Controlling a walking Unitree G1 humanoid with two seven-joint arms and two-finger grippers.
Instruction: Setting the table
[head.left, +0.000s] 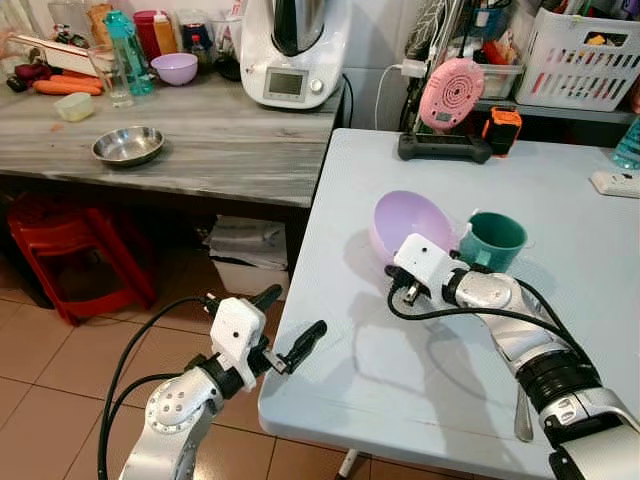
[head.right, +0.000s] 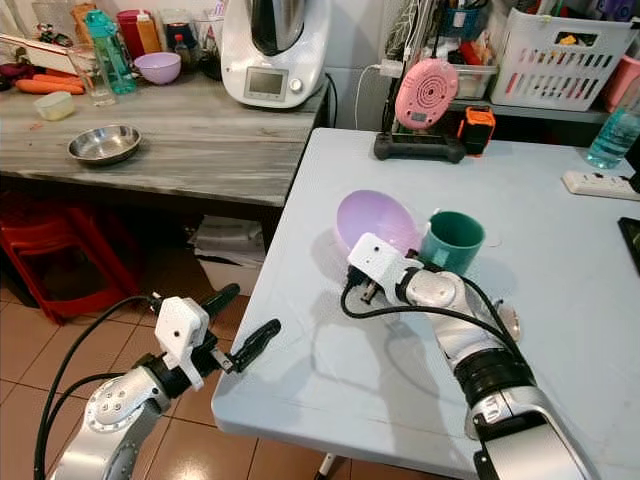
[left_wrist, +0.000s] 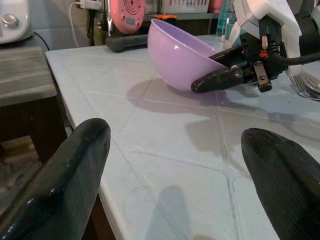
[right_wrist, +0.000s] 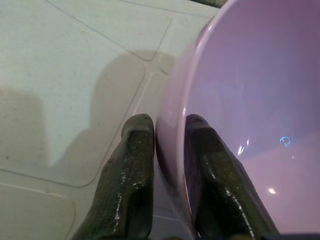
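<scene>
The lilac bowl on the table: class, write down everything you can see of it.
The lilac bowl is a smooth, glossy, round bowl that looks like plastic, and it is empty. It is tilted, its opening turned up and toward the robot, its underside resting on the pale table. The right gripper is pinched on its rim, one black finger inside and one outside. A green cup stands close beside it on the robot's right; whether they touch cannot be told.
</scene>
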